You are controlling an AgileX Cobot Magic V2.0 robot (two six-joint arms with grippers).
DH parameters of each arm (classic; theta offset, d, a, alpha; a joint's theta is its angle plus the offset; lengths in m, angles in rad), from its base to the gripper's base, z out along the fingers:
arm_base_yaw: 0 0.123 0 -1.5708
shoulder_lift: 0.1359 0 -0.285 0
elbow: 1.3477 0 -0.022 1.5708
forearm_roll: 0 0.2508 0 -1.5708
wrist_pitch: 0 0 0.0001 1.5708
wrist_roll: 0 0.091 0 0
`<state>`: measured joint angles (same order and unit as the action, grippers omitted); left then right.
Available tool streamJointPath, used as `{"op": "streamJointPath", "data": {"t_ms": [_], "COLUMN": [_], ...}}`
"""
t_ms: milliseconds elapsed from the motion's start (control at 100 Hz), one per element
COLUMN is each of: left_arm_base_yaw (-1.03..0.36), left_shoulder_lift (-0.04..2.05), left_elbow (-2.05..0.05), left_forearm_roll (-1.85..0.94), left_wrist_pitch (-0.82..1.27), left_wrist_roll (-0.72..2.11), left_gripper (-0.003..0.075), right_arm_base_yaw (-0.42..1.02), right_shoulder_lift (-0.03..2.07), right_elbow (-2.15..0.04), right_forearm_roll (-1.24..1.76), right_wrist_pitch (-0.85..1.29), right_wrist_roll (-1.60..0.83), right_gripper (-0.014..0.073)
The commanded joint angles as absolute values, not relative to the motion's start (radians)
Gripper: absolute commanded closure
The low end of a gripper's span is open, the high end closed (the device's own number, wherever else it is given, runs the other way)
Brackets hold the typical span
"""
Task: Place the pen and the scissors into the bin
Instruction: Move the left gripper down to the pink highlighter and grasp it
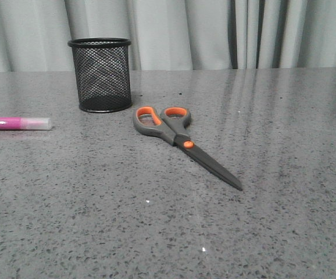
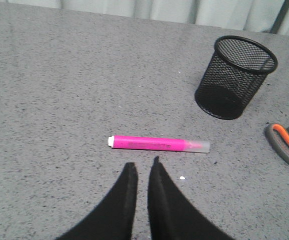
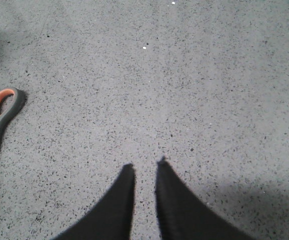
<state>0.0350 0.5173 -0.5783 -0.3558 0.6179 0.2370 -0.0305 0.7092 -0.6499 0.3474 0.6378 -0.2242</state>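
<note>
A: On the worktop (image 1: 284,174), which items are recorded?

B: The bin (image 1: 100,74), upright at the back; the scissors (image 1: 179,137), laid flat just right of it, closed; the pen (image 1: 15,122), well left of the bin.

A: And the hands?

B: Left hand (image 2: 142,169): narrowly parted, empty, above the pen. Right hand (image 3: 144,167): likewise parted, nothing held, scissors beside it.

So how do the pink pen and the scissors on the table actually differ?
The pen is slim, straight and bright pink with a pale cap; the scissors are dark grey with orange-lined handles and look longer. In the front view the pen lies level at the left edge, left of the bin, while the scissors lie slanted to its right, blades pointing toward the camera. Both rest flat on the table, outside the bin, untouched by either gripper.
</note>
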Motion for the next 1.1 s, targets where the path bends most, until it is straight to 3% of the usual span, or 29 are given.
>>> {"op": "streamJointPath", "data": {"t_ms": [0,50,110,180,440,950,1090], "left_arm_base_yaw": [0.027,0.027,0.027,0.027,0.027,0.027,0.014], "left_shoulder_lift": [0.554,0.567,0.580,0.597,0.747,1.327,1.428], "left_elbow": [-0.616,-0.616,-0.616,-0.616,-0.708,-1.064,-1.109], "left_forearm_roll": [-0.438,-0.462,-0.481,-0.499,-0.597,-0.625,-0.625], "left_wrist_pitch": [0.551,0.542,0.530,0.518,0.609,1.003,1.006], "left_wrist_roll": [0.273,0.278,0.278,0.286,0.564,1.494,1.584], "left_gripper": [0.0526,0.0421,0.0296,0.0232,0.0311,0.0312,0.0312], "right_arm_base_yaw": [-0.031,-0.031,-0.031,-0.031,-0.031,0.028,0.028], "right_shoulder_lift": [0.714,0.714,0.714,0.714,0.714,0.714,0.714], "right_elbow": [-0.689,-0.689,-0.689,-0.689,-0.689,-0.689,-0.689], "right_forearm_roll": [0.367,0.368,0.368,0.368,0.368,0.368,0.368], "right_wrist_pitch": [0.586,0.586,0.586,0.586,0.592,0.596,0.596], "right_wrist_roll": [-0.243,-0.243,-0.243,-0.243,-0.243,-0.272,-0.282], "right_gripper": [0.0277,0.0210,0.0190,0.0193,0.0193,0.0193,0.0193]}}
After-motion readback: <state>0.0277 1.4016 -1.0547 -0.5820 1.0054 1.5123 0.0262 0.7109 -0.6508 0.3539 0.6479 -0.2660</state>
